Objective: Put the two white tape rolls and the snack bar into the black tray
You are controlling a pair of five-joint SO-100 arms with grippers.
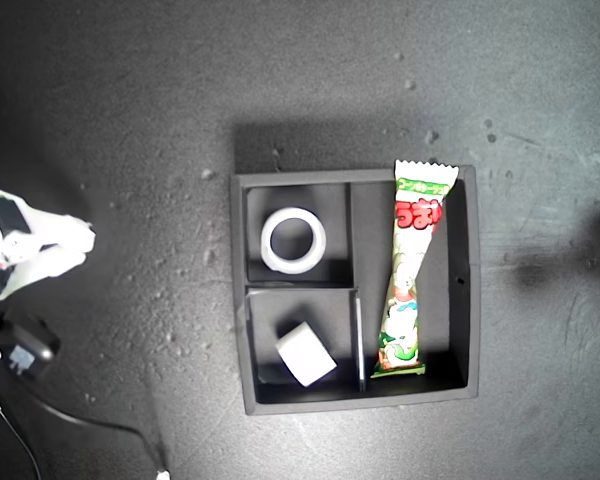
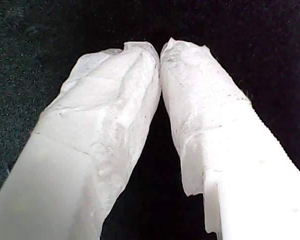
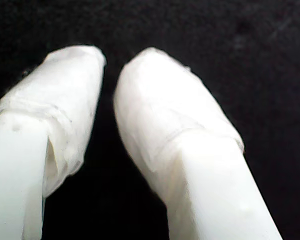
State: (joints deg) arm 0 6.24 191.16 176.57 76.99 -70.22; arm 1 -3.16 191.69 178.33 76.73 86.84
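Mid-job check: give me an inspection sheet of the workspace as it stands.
Surface: dark mat, speckled with pale specks.
Job's things: tray holds all three; wide roll flat in one small compartment, thick roll tilted in the other, snack bar in the long one, its top end over the wall.
Clutter: nothing seen.
Grippers: first gripper shut, empty; second gripper slightly open, empty.
Cables: black cable at exterior view's lower left.
Surroundings: nothing seen.

My first gripper (image 2: pixel 160 47) has its wrapped fingertips pressed together on nothing. My second gripper (image 3: pixel 109 62) holds its jaws slightly apart, also empty.
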